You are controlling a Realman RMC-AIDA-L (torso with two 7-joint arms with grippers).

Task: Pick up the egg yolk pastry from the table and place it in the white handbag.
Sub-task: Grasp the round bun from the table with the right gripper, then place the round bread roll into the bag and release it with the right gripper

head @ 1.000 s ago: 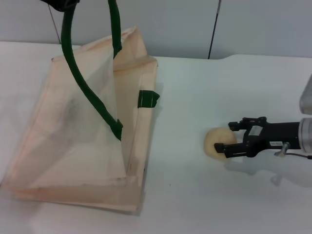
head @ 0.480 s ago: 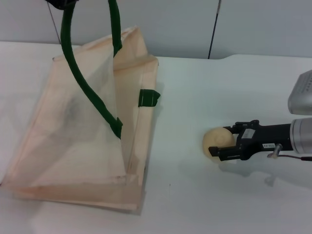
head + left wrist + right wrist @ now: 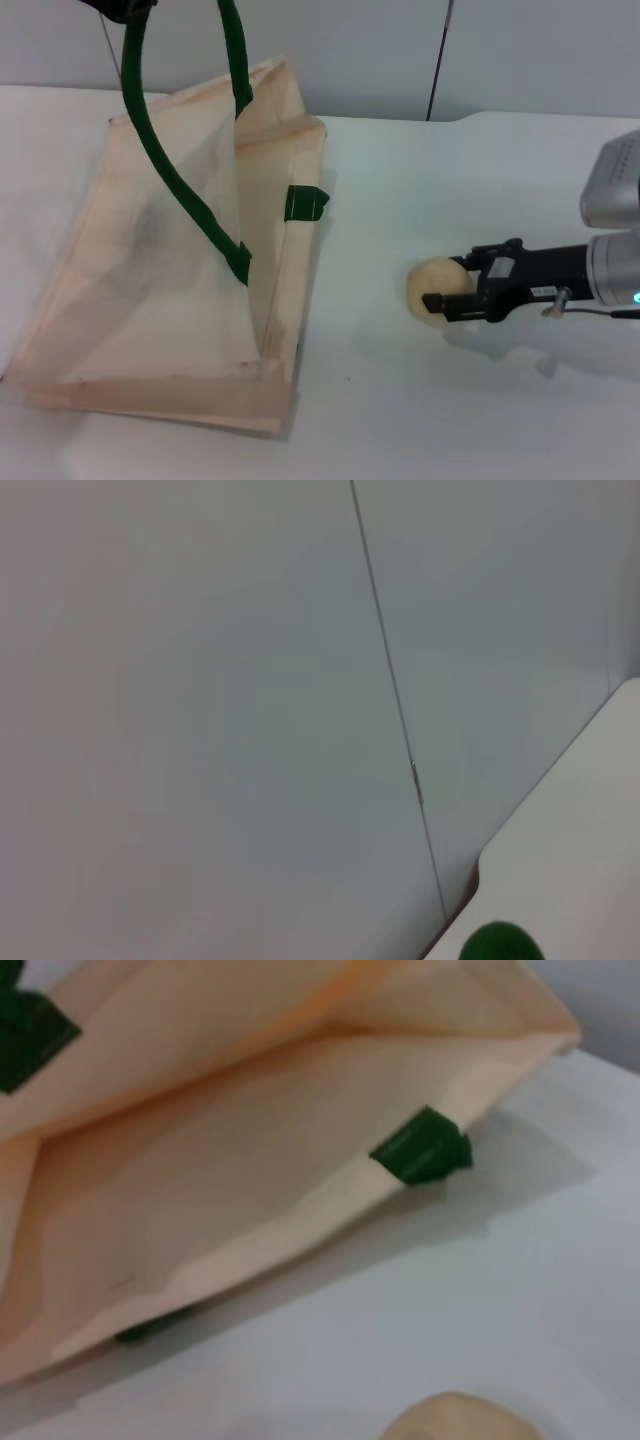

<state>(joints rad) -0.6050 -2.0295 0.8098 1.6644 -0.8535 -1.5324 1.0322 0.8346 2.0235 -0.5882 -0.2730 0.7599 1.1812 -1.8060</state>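
Observation:
The egg yolk pastry [image 3: 425, 284], a small pale yellow ball, sits between the black fingers of my right gripper [image 3: 446, 281], which is closing on it just above the white table, right of the bag. Its top edge shows in the right wrist view [image 3: 460, 1418]. The white handbag [image 3: 150, 280] lies left of centre with its mouth facing the pastry, and it also shows in the right wrist view [image 3: 230, 1160]. My left gripper [image 3: 125, 8] at the top left edge holds up one green handle [image 3: 170, 170], keeping the bag open. A bit of green handle [image 3: 497, 944] shows in the left wrist view.
The white table [image 3: 400, 420] spreads between bag and pastry. A grey wall with a dark vertical seam [image 3: 440, 60] stands behind. A green handle tab [image 3: 303, 203] sticks out at the bag's near edge.
My right gripper has moved left toward the handbag with the pastry between its fingers. The bag and left arm have stayed put.

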